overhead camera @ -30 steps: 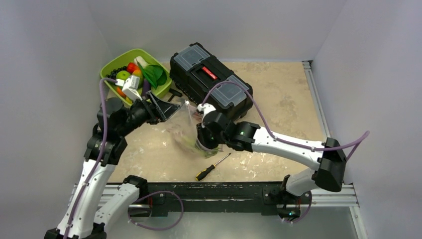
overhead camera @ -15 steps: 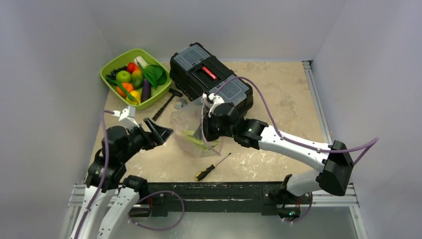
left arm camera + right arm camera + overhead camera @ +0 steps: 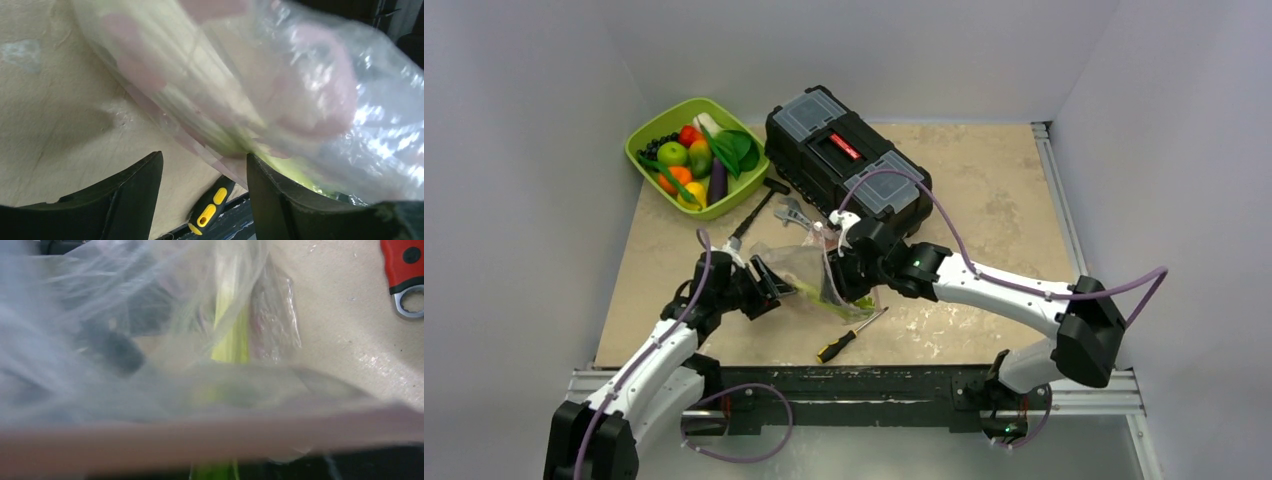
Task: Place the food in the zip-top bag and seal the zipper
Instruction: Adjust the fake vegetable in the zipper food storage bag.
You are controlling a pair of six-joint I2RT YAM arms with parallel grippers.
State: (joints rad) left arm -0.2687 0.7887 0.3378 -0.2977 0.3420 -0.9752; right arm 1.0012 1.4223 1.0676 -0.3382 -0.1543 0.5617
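One zip-top bag lies near the middle of the counter between two pincers; left wrist shows the left pincer agape, bag just beyond; right wrist shows one leek stalk inside, though whether the right pincer grips cannot be told.

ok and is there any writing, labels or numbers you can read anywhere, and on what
None can be read in any view.
The black toolbox: red strip on its lid, too small to tell if it bears print.
The screwdriver: no lettering shows on its handle.
The red-handled wrench: no lettering shows.
The zip-top bag: blurred, no print shows.
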